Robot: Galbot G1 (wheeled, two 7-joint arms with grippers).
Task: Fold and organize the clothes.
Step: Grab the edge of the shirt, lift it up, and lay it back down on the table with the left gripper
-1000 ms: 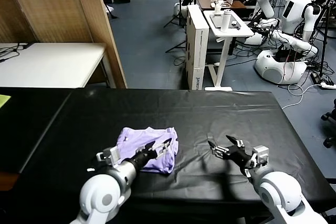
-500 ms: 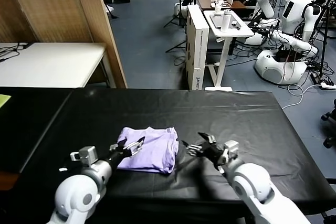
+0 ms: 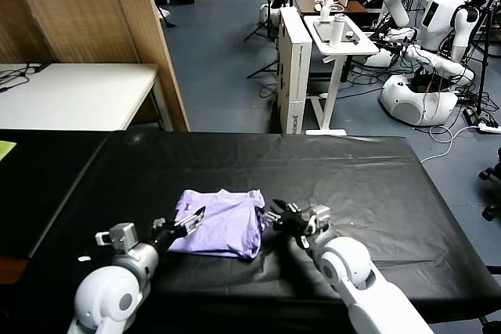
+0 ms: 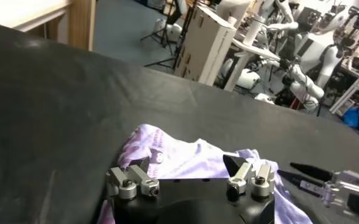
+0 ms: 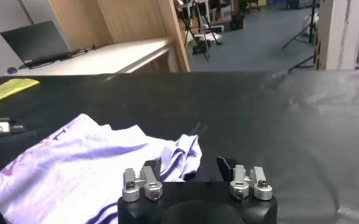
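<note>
Two open end effectors, left (image 3: 186, 223) and right (image 3: 275, 214), flanking the folded T-shirt (image 3: 223, 220) on black table (image 3: 352, 177).

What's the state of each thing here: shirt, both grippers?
T-shirt: folded into a rough rectangle, lying flat on the black table, not held.
Left gripper: open, over the shirt's left edge, gripping nothing.
Right gripper: open, at the shirt's right edge, gripping nothing.
</note>
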